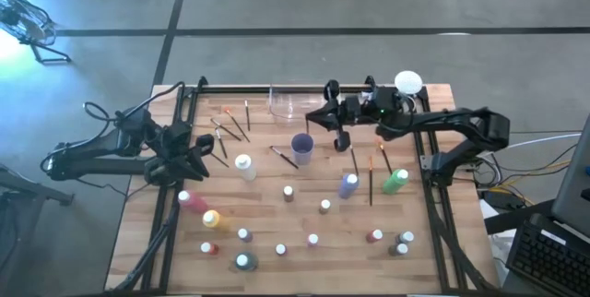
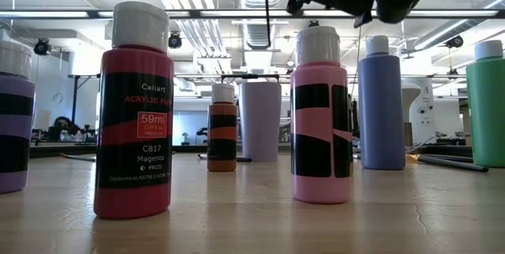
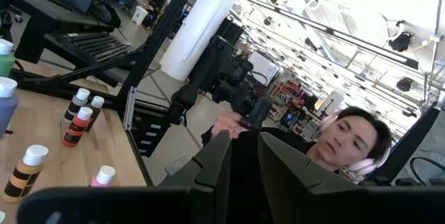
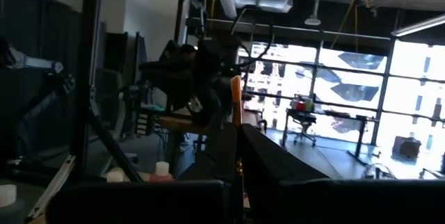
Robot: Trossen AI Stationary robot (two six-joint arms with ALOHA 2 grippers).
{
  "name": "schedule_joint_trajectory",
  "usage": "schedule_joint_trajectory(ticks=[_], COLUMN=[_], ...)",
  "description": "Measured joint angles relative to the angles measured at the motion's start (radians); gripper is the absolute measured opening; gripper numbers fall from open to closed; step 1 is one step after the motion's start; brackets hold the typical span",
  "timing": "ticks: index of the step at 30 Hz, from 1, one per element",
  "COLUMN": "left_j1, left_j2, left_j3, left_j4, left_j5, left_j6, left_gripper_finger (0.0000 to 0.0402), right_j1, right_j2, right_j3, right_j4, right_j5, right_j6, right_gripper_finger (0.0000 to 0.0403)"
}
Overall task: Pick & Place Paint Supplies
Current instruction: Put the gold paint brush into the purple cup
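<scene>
**Brush held over the cup: a narrow target and a light one**

A thin paintbrush (image 4: 236,99) is gripped between the closed fingers of the right hand (image 1: 342,137). It is held roughly upright, with its lower length hanging beneath the hand in the low view. A lavender cup (image 1: 302,148) stands upright on the bench (image 1: 157,242), below the hand and slightly to one side of it. A clear container (image 1: 297,103) is set beyond the hand, near the bench's far edge. More brushes (image 1: 230,129) lie loose on the far side of the cup from the hand. Paint bottles are scattered over the near half of the bench, among them a blue bottle (image 1: 349,184) and a green bottle (image 1: 396,181) close under the hand.

The left hand (image 1: 195,149) is parked well apart at the bench's left edge. It is partly open.

Judged from here, the mouth of the cup could be missed if the brush is released off-centre or at a tilt. The brush would then be dropped among the bottles. If the rim is struck during the descent, the cup could be knocked over, since it looks light. A thin handle could also slip in the grip before release.
</scene>
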Motion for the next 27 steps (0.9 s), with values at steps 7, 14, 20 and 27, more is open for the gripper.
schedule_joint_trajectory(ticks=[7,14,20,27], left_j1=[0.0,0.0,0.0,0.0], left_j2=[0.0,0.0,0.0,0.0], left_j3=[0.0,0.0,0.0,0.0], left_j4=[0.0,0.0,0.0,0.0], left_j5=[0.0,0.0,0.0,0.0], left_j6=[0.0,0.0,0.0,0.0], left_gripper_finger=[0.0081,0.0081,0.0081,0.0081], right_j1=[0.0,0.0,0.0,0.0], right_j2=[0.049,0.103,0.178,0.267], right_j3=[-0.053,-0.058,-0.059,-0.059], right_j4=[0.069,0.096,0.146,0.223], right_j5=[-0.007,-0.006,-0.004,-0.003], right_j6=[0.013,0.034,0.06,0.101], right_gripper_finger=[0.0008,0.0008,0.0008,0.0008])
